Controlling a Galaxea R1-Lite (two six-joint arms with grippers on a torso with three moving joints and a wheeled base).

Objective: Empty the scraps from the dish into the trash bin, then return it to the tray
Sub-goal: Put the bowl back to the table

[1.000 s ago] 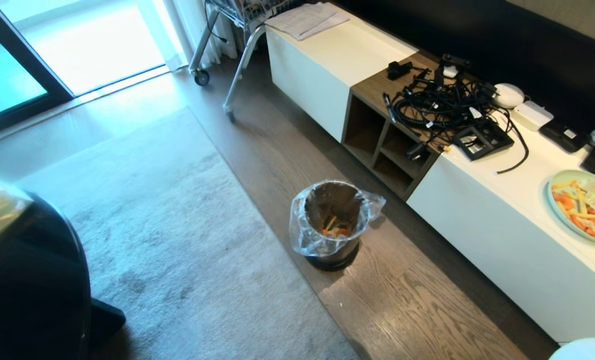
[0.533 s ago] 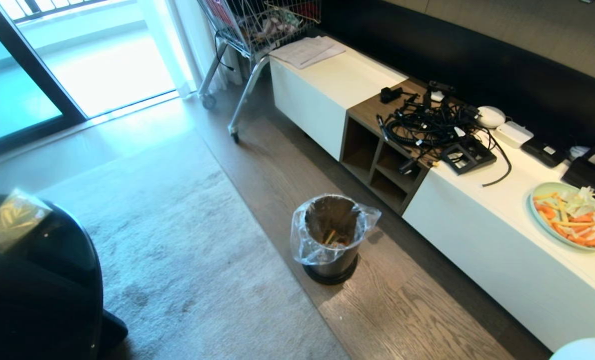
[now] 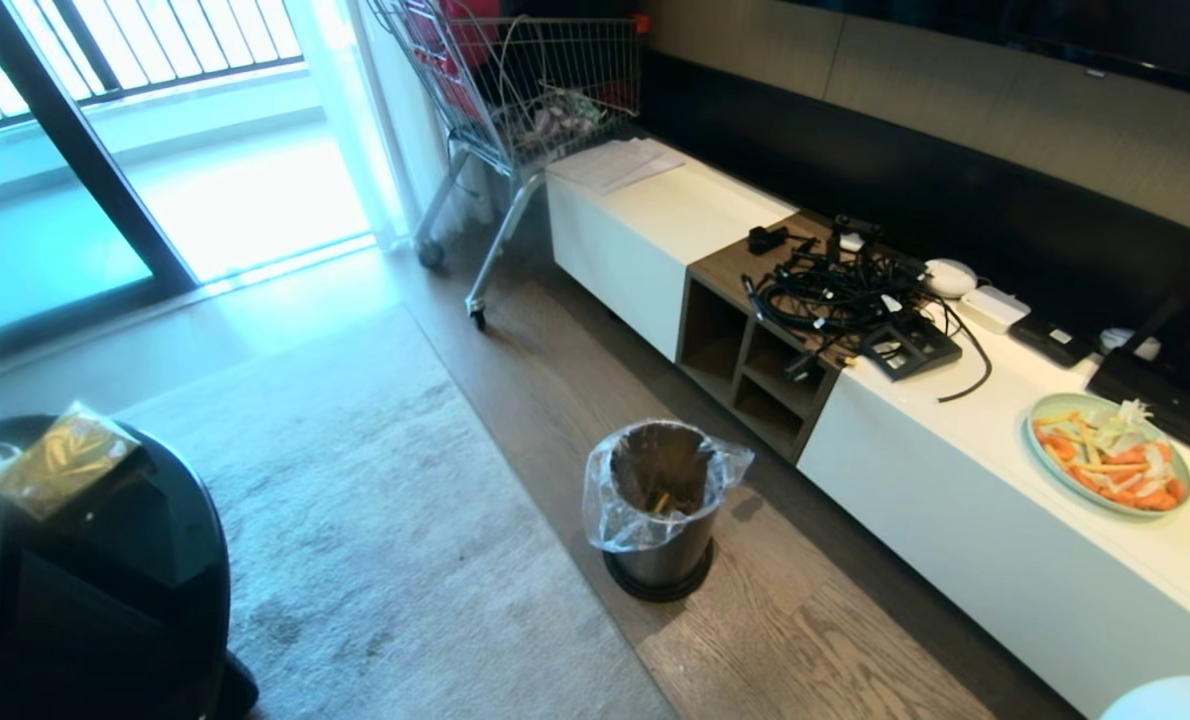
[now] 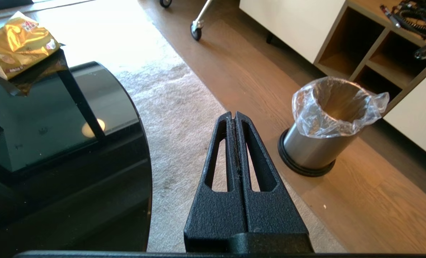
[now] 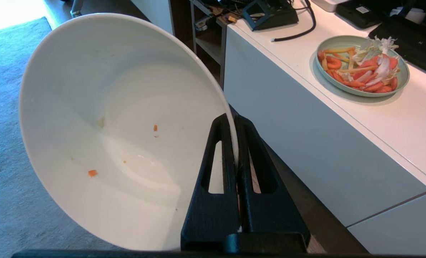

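Observation:
My right gripper is shut on the rim of the dish, a deep white bowl held tilted on its side. Only a few tiny orange crumbs cling inside it. In the head view, a white sliver of the dish shows at the bottom right corner. The steel trash bin with its clear liner stands on the wood floor, with scraps at its bottom. My left gripper hangs shut and empty over the rug, with the trash bin off to its side. The tray is out of view.
A long white cabinet runs along the right and carries a pale-green plate of vegetable pieces and a heap of cables. A glossy black round table stands at left with a gold packet. A shopping cart stands behind.
The whole head picture has slid down as the camera lifted its gaze: the cart, window railing and wall have come into view. Nothing in the room has moved.

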